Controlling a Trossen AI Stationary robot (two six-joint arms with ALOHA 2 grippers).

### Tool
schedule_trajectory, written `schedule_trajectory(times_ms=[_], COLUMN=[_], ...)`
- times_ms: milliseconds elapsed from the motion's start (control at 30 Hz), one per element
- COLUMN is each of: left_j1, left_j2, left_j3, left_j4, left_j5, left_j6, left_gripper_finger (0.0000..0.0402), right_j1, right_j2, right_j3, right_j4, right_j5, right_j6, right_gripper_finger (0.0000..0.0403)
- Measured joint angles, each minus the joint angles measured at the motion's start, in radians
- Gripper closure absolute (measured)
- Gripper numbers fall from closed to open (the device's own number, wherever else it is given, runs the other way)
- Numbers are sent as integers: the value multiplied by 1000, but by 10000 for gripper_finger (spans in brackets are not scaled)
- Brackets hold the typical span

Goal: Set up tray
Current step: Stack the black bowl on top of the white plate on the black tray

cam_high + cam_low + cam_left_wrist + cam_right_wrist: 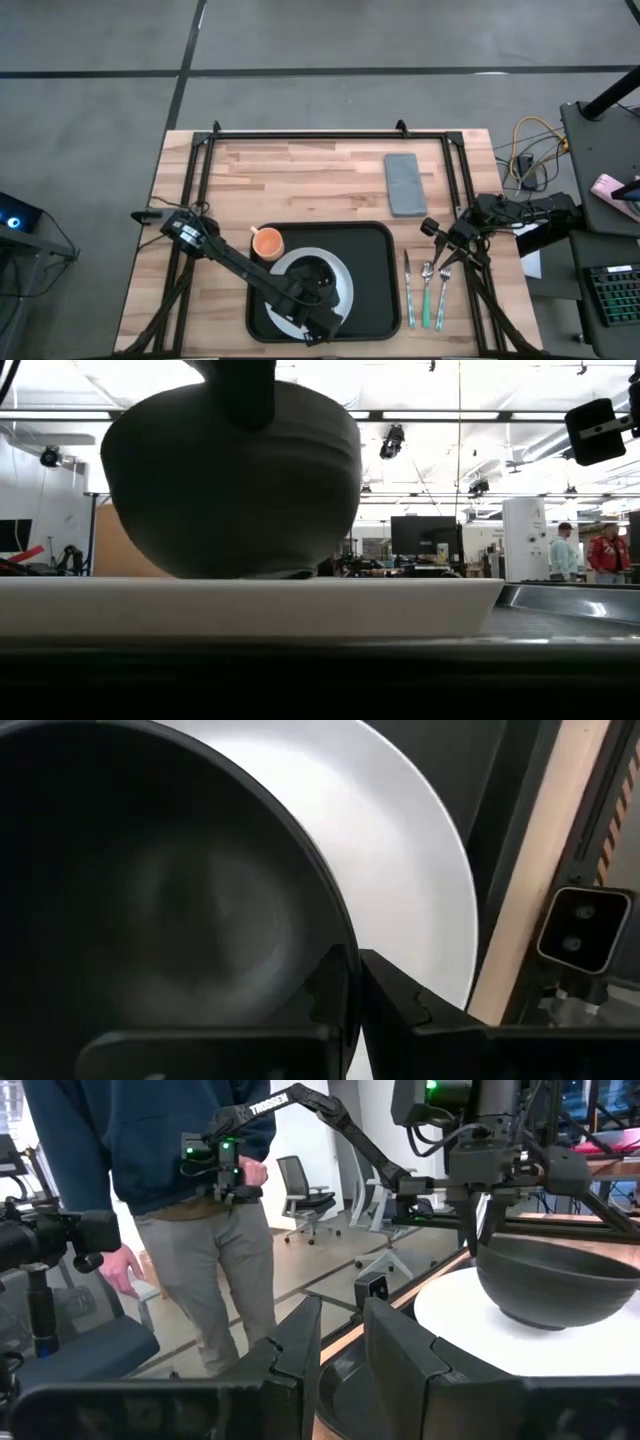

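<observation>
The black tray (pixel 372 262) lies at the table's near middle. On it is a white plate (pixel 345 283), and just above the plate a black bowl (pixel 320 273) (pixel 235 480) hangs from my left gripper. My left gripper (pixel 315 300) (pixel 352 965) is shut on the bowl's near rim. An orange cup (pixel 267 242) stands in the tray's far left corner. My right gripper (pixel 342 1330) waits at the table's right edge, its fingers a narrow gap apart with nothing between them. My left gripper pinches the bowl's rim (pixel 335 925) on the side toward the table's near edge, one finger inside the bowl and one outside. The fingers (pixel 480 1230) come from above, pointing steeply down. The bowl hangs slightly tilted with its base just above the white plate (pixel 470 1330).
A folded grey napkin (pixel 404 183) lies at the far right of the wooden table. Cutlery (pixel 425 295) lies side by side just right of the tray. A small camera (pixel 583 925) sits at the table's near edge. A person (pixel 190 1200) stands beyond the table.
</observation>
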Motion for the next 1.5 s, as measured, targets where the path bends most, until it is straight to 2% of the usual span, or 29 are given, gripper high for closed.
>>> schedule_trajectory(times_ms=[400,867,1500], left_j1=[-11,-13,-12], left_j2=[0,1,4], left_j3=[-83,-99,-127], left_j4=[60,133,154], left_j5=[38,67,113], left_j6=[-26,-41,-42], left_gripper_finger=[401,398,316], right_j1=[0,0,0], right_j2=[0,0,0], right_j3=[0,0,0], right_j4=[0,0,0], right_j5=[0,0,0], right_j6=[0,0,0], right_gripper_finger=[321,334,325])
